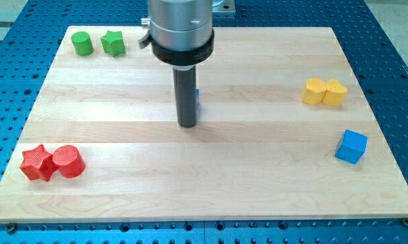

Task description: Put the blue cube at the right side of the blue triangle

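Observation:
The blue cube (351, 146) sits near the board's right edge, below the yellow blocks. The blue triangle (198, 102) is almost wholly hidden behind my rod at the board's upper middle; only a thin blue sliver shows at the rod's right side. My tip (186, 125) rests on the board just in front of that sliver, far to the left of the blue cube.
A green cylinder (82, 43) and a green star (113, 43) stand at the top left. A red star (36, 163) and a red cylinder (68, 161) touch at the bottom left. Two yellow blocks (324, 92) sit together at the right. The wooden board (258, 190) lies on a blue perforated table.

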Available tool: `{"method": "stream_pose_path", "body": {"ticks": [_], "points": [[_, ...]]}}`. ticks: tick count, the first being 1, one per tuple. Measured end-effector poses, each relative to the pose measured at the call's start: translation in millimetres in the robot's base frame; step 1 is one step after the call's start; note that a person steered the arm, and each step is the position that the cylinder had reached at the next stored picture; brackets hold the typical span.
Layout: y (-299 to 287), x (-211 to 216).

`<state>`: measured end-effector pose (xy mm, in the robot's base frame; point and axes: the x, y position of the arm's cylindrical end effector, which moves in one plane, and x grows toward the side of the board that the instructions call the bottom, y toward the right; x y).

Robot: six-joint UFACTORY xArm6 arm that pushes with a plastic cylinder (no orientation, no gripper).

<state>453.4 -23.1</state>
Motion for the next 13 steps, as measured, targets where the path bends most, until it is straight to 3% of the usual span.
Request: {"method": "stream_pose_path", "body": {"ticks": [1,2,3,4,5,6,7,8,9,10,11,12,13], "points": [[5.0,-18.9],[75.1,35.6],[196.4,40.4],[236.5,-0.9],[349.8,18.0],[332.1,85.5],[234.1,75.3],[112.6,14.9],[82.0,2.8],[139.1,37.8],[169.9,13.6],[105.5,-12.6],[76.7,-20.5]]}}
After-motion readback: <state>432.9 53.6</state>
